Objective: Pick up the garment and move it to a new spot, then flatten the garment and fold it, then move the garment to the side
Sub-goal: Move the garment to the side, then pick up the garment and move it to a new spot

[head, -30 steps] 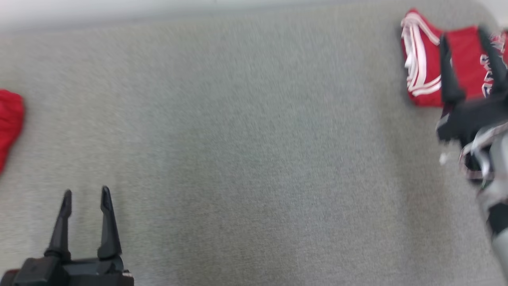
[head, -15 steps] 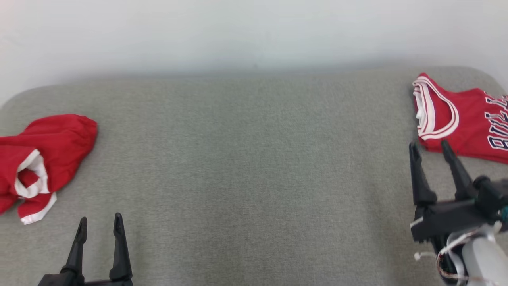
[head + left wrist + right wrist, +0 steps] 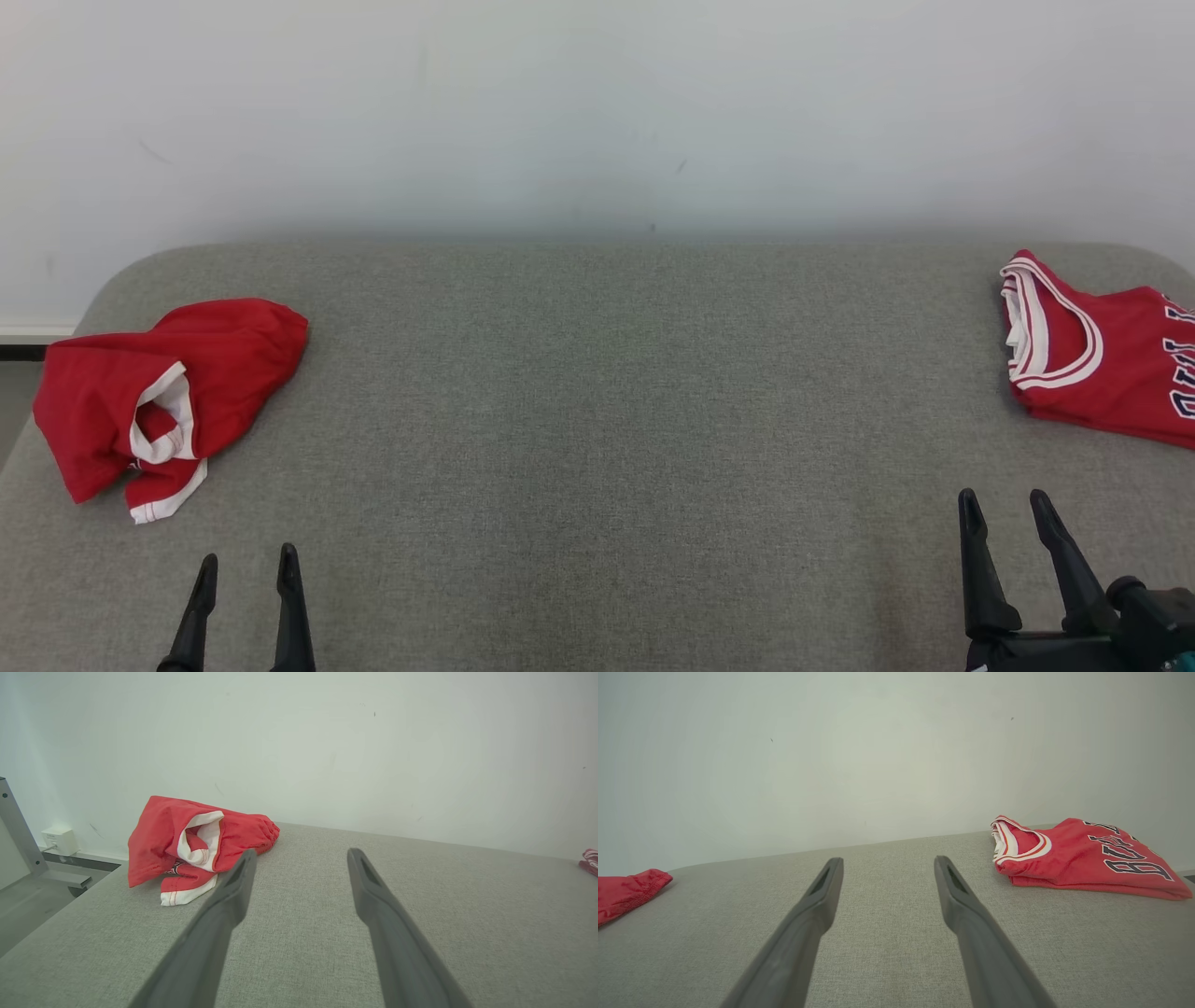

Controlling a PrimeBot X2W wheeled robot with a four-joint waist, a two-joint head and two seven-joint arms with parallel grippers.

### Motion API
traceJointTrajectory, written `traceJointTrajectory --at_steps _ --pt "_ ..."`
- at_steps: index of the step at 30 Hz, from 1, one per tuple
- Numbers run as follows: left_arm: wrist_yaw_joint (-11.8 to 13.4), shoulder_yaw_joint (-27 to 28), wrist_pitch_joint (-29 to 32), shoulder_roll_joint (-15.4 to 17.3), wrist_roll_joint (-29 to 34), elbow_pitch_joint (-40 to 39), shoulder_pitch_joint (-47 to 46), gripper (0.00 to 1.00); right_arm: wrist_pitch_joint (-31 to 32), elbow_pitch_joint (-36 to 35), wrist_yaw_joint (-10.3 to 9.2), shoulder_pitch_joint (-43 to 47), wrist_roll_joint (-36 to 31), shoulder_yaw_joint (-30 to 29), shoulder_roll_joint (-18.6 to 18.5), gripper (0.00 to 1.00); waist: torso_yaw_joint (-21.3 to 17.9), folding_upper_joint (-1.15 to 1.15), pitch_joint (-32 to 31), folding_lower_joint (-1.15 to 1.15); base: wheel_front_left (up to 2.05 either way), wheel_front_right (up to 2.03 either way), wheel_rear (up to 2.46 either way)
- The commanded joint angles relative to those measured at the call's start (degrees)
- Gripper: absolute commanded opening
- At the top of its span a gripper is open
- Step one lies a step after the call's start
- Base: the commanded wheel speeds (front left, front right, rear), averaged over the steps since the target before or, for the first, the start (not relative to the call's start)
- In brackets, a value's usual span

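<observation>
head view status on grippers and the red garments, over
Left gripper open, empty. Right gripper open, empty. Crumpled red garment with white trim far left, untouched; folded red lettered jersey far right. Nothing between them on grey fabric tabletop.

A grey padded table (image 3: 597, 420) stands before a white wall (image 3: 597, 112) (small white box (image 3: 58, 841) low on it).

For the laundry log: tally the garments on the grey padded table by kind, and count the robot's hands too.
Crumpled red cloth garment with white trim: 1
Folded red jersey with white trim and dark lettering: 1
Open dark two-fingered hands: 2, left hand and right hand
Total: 4
</observation>
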Motion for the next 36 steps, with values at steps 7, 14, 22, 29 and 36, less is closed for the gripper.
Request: traceJointTrajectory --at_steps 7,14,22,29,36 --pt "-0.3 -0.8 -0.2 -0.3 0.6 1.1 0.4 1.0 0.9 -1.8 -0.17 2.5 -1.3 -1.5 1.9 1.0 0.3 0.01 -0.5 0.01 0.0 0.0 0.0" --pt "-0.6 -1.1 -0.2 -0.4 0.7 1.7 -0.4 1.0 1.3 -2.1 -0.17 3.0 -1.8 -1.5 2.6 1.0 0.3 0.01 -0.4 0.01 0.0 0.0 0.0" --pt "-0.8 -1.5 -0.2 -0.4 0.7 2.2 -0.7 1.0 1.4 -1.4 -0.17 3.6 -1.9 -1.5 2.9 1.0 0.6 0.01 -0.7 0.01 0.0 0.0 0.0" --pt "-0.8 -1.7 -0.2 -0.5 1.0 2.4 -0.3 1.0 1.6 -1.3 -0.17 4.1 -1.8 -1.3 3.0 1.0 1.6 0.01 -1.1 0.01 0.0 0.0 0.0" --pt "-0.9 -1.3 -0.2 -0.3 1.3 2.6 -0.8 1.0 1.5 -0.8 -0.17 4.5 -1.1 -0.4 3.4 1.0 5.0 0.01 -1.3 0.01 0.0 0.0 0.0"
